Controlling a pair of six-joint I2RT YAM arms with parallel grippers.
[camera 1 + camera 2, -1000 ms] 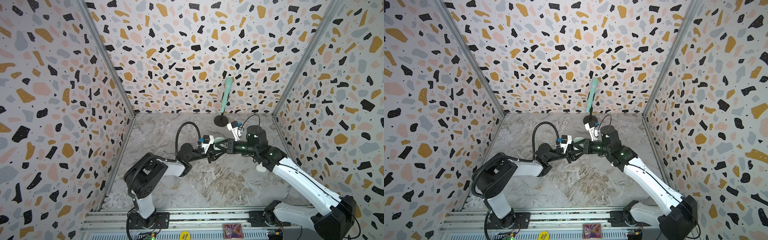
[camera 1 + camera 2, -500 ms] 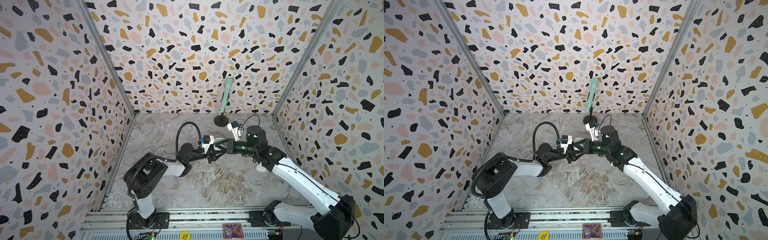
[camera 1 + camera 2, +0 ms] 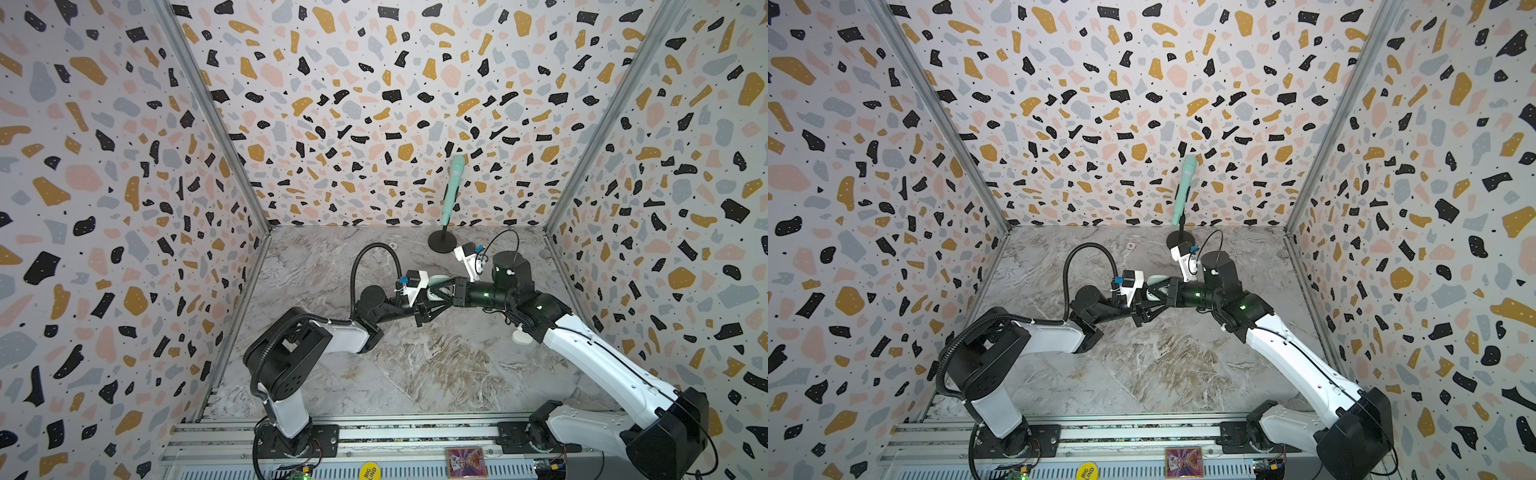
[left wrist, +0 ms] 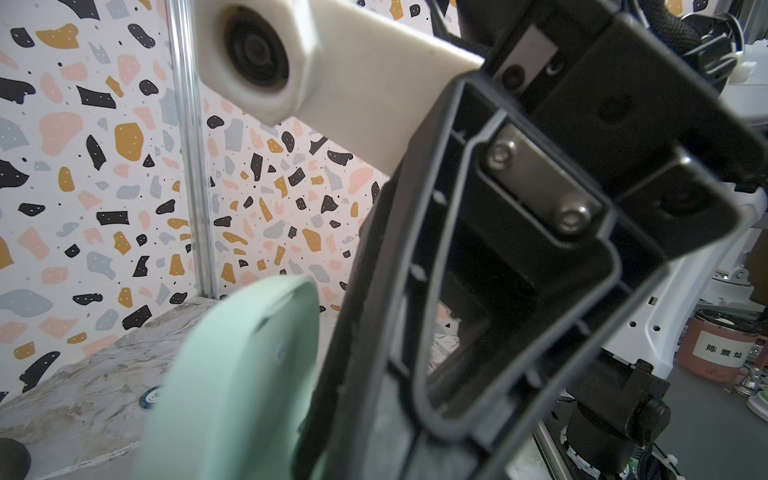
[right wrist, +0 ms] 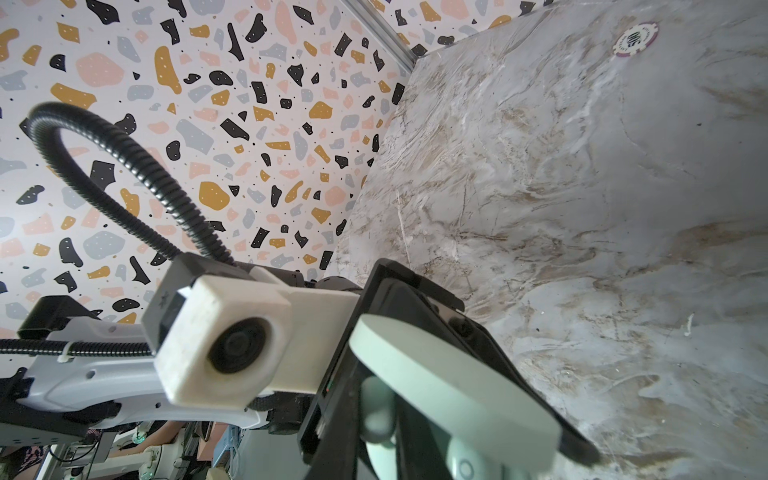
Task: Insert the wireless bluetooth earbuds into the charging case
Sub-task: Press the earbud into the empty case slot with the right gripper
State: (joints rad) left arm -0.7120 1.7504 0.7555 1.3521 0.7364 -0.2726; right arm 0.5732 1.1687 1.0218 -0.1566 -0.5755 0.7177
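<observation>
Starting nearest, noting a white pebble-shaped piece (image 3: 521, 337) lying on the table (image 3: 415, 374) just beside the right arm (image 3: 582, 353), too small for telling case from bud. Moving on to mid-table, finding both grippers meeting tip to tip, raised off the surface. Gripping the mint case (image 3: 437, 281) with the left gripper (image 3: 427, 308), jaws clamped on its body, with the lid (image 5: 449, 374) standing open. Pinching what looks like a small mint earbud (image 5: 376, 409) in the right gripper (image 3: 437, 294), jaws drawn together on it, holding it under the open lid, right at the mouth of the case. Judging the task as partway: not visibly pressed home, and not managing to tell about any other bud already sitting inside. Probably remaining: seating this one, then fetching any mate. Farther back, seeing a poker chip (image 5: 636, 39) lying flat on the table and, at the rear wall, a mint microphone (image 3: 451, 189) standing on its round base.
</observation>
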